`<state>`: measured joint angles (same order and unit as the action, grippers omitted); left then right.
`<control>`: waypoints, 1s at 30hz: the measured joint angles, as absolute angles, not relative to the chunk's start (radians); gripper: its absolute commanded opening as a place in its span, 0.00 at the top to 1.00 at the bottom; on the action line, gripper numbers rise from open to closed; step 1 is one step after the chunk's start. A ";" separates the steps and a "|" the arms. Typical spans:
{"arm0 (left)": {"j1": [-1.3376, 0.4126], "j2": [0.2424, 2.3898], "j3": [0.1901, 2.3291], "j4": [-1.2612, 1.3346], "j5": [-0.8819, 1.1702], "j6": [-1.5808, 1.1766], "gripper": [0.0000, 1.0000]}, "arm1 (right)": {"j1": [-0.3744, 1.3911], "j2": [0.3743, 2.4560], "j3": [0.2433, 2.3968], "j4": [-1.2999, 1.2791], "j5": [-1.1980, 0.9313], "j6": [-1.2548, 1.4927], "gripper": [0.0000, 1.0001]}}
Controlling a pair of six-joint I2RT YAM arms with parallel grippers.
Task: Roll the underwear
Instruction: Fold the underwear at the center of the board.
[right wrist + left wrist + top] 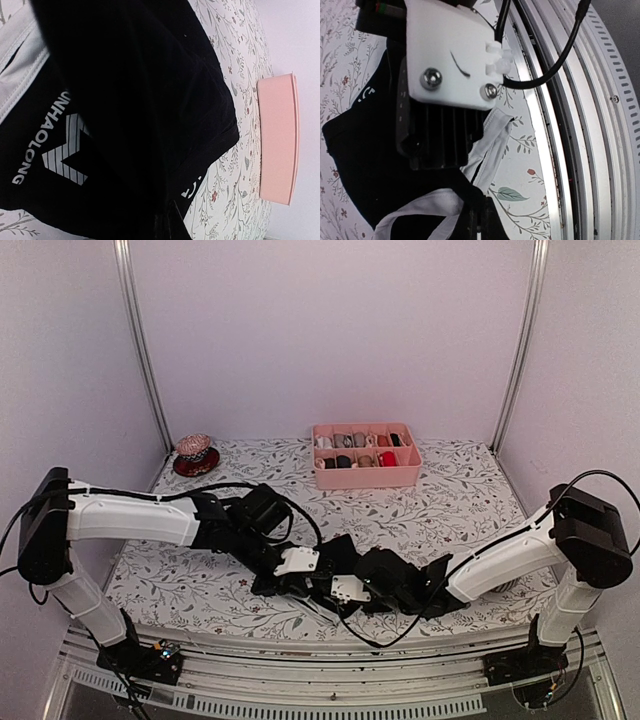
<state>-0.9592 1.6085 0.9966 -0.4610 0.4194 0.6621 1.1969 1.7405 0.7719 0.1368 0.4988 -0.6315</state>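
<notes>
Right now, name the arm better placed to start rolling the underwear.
Right, probably. The right tool is shut on the edge of the underwear, whose lettered waistband lies spread ahead of it. The left tool is shut on the beige band, with the right arm's housing crowding its front.

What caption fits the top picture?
Left arm and right arm meet over black underwear on the flowery table, pink tray behind.

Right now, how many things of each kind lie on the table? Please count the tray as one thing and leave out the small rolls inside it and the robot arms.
Black briefs: 1
Pink tray: 1
Red dish: 1
Patterned pink object on the dish: 1
Total: 4
</notes>
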 measured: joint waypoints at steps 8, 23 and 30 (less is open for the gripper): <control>-0.960 1.607 1.059 -0.508 0.465 0.656 0.98 | 1.197 1.662 0.803 0.067 0.559 -0.698 0.98; -0.989 1.724 1.158 -0.579 0.587 0.617 0.95 | 1.186 1.624 0.720 0.062 0.645 -0.819 0.98; -1.000 1.773 1.193 -0.589 0.625 0.598 0.89 | 1.164 1.624 0.702 0.146 0.672 -0.886 0.98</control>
